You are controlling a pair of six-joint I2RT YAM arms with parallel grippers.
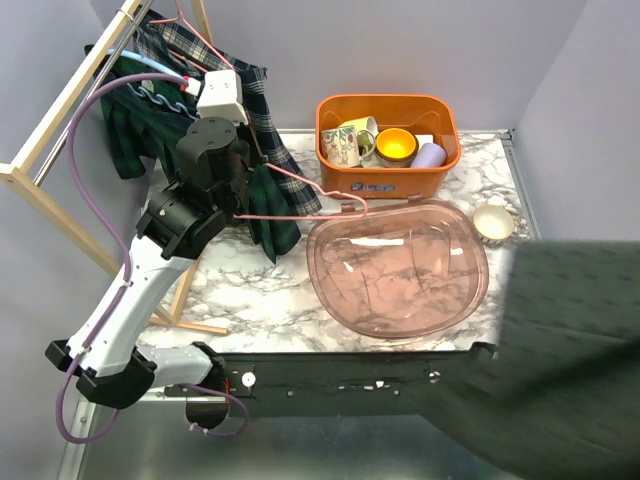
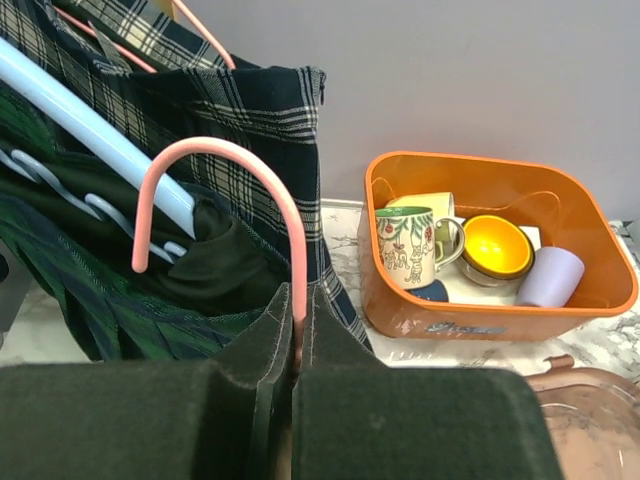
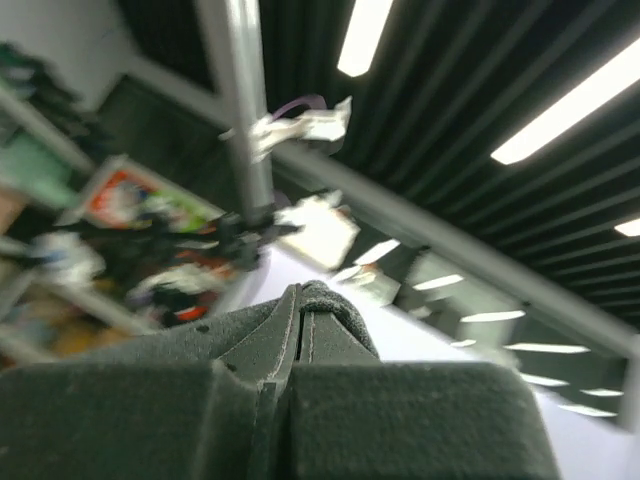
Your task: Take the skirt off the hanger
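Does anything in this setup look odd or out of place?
The pink hanger sticks out sideways over the table, off the rack, its hook pinched in the left gripper. The right gripper, shut on a dark cloth, points up at the ceiling.

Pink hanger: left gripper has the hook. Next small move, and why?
Probably lower the right gripper, shut on a dark cloth and aimed at the ceiling. The left gripper is shut on the pink hanger at its hook, and nothing hangs on it.
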